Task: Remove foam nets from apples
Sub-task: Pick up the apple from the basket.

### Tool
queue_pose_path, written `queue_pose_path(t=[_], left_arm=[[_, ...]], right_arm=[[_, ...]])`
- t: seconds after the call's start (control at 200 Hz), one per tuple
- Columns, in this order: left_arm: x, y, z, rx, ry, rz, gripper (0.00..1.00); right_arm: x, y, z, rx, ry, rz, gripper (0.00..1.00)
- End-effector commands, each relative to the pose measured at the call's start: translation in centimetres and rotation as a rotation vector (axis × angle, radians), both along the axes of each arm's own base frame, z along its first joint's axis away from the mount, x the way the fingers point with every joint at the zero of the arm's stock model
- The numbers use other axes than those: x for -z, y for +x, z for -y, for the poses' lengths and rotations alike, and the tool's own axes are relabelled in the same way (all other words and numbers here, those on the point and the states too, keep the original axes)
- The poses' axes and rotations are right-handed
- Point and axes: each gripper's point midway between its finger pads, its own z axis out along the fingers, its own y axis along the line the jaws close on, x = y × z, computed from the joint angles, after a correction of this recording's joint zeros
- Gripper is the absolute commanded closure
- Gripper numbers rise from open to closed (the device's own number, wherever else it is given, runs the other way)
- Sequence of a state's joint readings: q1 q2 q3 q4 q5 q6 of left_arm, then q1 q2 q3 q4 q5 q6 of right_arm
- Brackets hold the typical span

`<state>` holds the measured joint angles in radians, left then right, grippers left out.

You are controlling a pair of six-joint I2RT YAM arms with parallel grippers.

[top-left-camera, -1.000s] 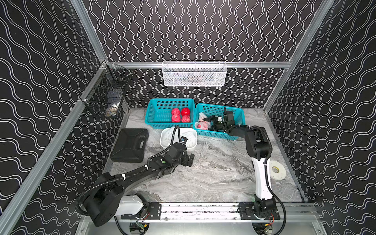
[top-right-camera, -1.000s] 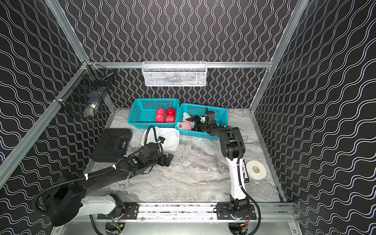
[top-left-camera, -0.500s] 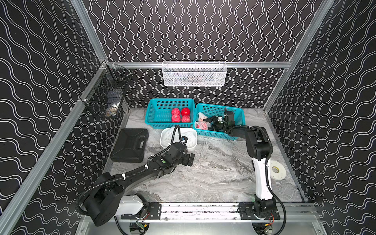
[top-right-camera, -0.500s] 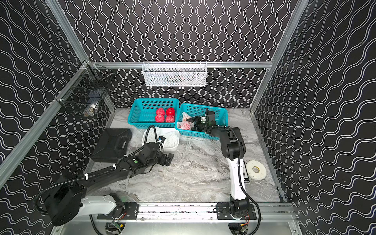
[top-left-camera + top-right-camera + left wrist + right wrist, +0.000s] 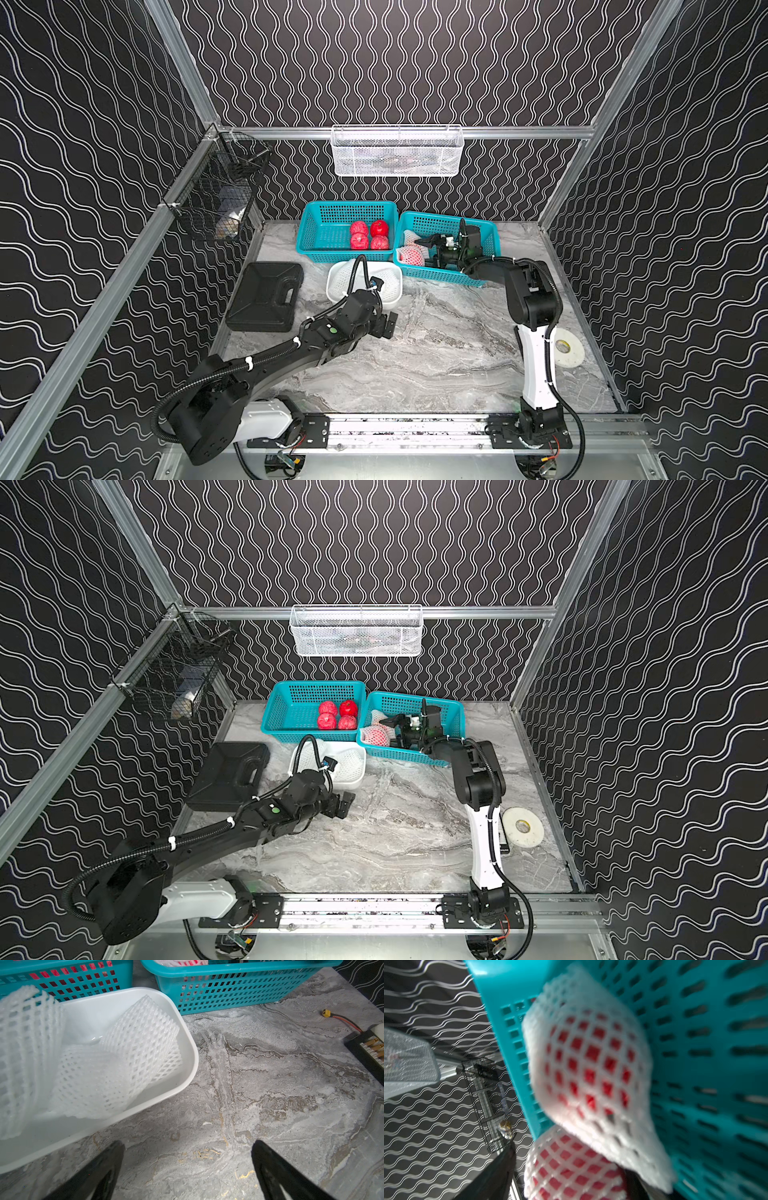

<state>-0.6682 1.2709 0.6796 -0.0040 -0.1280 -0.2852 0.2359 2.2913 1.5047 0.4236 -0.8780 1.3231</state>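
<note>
The right gripper (image 5: 426, 251) is reaching into the right-hand teal basket (image 5: 446, 277) at 12 o'clock on the table. Its jaws are standing wide on either side of a netted apple (image 5: 410, 256) at the basket's 9 o'clock end, but the wrist view is blurred and I cannot tell whether they are pressing it. A second netted apple (image 5: 409, 237) is lying just beside it, toward 12 o'clock. Four bare apples (image 5: 370, 235) are sitting together at the 3 o'clock end of the left-hand teal basket (image 5: 328, 226), probably kept apart as finished. The loose foam nets (image 5: 116, 1059) are lying in the white tub (image 5: 194, 1059) at the baskets' 6 o'clock, within easy reach of both. The left gripper (image 5: 188, 1144) is hovering low over bare table at the tub's 5 o'clock corner, fingers spread and holding nothing — likely waiting to take the net's free end once an apple is brought out
</note>
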Motion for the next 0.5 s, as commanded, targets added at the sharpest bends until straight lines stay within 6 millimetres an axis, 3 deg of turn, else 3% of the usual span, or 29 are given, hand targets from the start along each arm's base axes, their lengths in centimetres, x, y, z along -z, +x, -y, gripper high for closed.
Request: queue_pose_path(t=[0.0,0.18,0.495], left_arm=[[-0.1,0.2,-0.3,-0.007,0.019,0.013,0.01],[-0.1,0.3,0.2,0.004,0.009,0.008,0.01],[0.0,0.5,0.2,0.007,0.017,0.004,0.01]], right_arm=[[-2.5,-0.9,-0.6,-0.066,0.026,0.088,0.18],[-2.5,-1.3,-0.4,-0.08,-0.016,0.114,0.18],[1.3,-1.5,-0.4,-0.111,-0.118,0.079,0.13]])
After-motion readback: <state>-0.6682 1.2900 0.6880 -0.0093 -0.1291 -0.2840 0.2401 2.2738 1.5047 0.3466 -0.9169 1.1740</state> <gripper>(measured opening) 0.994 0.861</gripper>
